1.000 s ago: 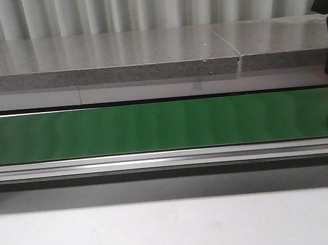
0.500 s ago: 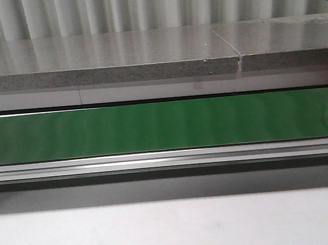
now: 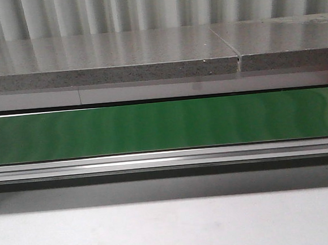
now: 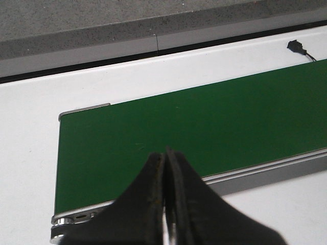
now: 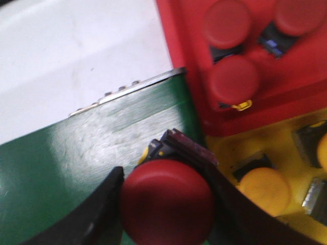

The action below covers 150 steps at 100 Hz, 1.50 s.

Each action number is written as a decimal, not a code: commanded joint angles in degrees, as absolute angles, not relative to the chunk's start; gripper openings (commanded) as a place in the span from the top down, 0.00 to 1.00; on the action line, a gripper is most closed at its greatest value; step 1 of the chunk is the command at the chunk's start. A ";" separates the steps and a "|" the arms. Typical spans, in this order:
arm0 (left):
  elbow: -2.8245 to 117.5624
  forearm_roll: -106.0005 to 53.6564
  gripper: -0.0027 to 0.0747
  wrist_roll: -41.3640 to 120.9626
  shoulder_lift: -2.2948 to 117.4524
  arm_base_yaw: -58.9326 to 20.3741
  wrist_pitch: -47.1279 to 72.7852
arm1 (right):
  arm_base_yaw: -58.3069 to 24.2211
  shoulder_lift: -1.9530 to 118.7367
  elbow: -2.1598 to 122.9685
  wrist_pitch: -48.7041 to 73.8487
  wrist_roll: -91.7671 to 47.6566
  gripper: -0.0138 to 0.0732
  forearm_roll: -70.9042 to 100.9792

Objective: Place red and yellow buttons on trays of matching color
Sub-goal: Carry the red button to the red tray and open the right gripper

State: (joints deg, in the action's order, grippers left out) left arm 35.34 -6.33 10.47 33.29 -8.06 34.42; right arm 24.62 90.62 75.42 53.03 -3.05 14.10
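While the right gripper (image 5: 166, 204) has its jaws clamped on a red button (image 5: 167, 200) over the end of the green belt (image 5: 61, 168), the red tray (image 5: 184, 66) sits just beside it with three red buttons in. Yellow tray (image 5: 222, 153) shows at least one yellow button (image 5: 265, 190). Left gripper (image 4: 165, 204) idle above the belt, jaws pressed together, holding nothing. Front view shows no buttons waiting. Remaining, I'd say: drop this red one in.

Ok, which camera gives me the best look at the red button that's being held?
The right wrist view. There the red button fills the foreground, clamped in the right hand, beside the red tray and yellow tray. The front view and the left wrist view show only green belt, with no button.
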 commanded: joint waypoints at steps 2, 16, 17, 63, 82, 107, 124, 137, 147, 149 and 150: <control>36.88 -6.83 0.99 10.41 33.29 -8.41 30.58 | 27.28 87.71 77.23 49.28 -2.65 0.62 14.92; 36.88 -6.83 0.99 10.41 33.29 -8.41 30.58 | 29.72 87.71 77.23 47.20 -2.47 0.62 14.92; 36.88 -6.83 0.99 10.41 33.29 -8.41 30.58 | 29.93 87.71 77.23 47.06 -2.38 0.62 14.92; 36.88 -6.83 0.99 10.41 33.29 -8.41 30.58 | 32.59 92.93 77.23 41.54 -1.82 0.62 14.64; 36.88 -6.83 0.99 10.41 33.29 -8.41 30.58 | 32.59 95.87 77.23 37.87 -1.82 0.62 14.64; 36.88 -6.83 0.99 10.41 33.29 -8.41 30.58 | 32.59 99.03 77.23 34.84 -1.82 0.62 14.64; 36.88 -6.83 0.99 10.41 33.29 -8.41 30.58 | 32.59 101.21 77.23 33.07 -1.82 0.62 14.64; 36.88 -6.83 0.99 10.41 33.29 -8.41 30.58 | 32.59 102.66 77.23 32.30 -1.82 0.62 14.64; 36.88 -6.83 0.99 10.41 33.29 -8.41 30.58 | 32.59 103.95 77.23 32.02 -1.82 0.62 14.64; 36.88 -6.83 0.99 10.41 33.29 -8.41 30.58 | 32.59 104.28 77.23 32.02 -1.82 0.62 14.69; 36.88 -6.83 0.99 10.41 33.29 -8.41 30.58 | 32.59 104.48 77.23 32.02 -1.82 0.62 14.69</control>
State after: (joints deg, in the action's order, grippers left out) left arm 35.34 -6.33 10.47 33.29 -8.06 34.42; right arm 32.28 106.21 75.42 34.85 -1.85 14.10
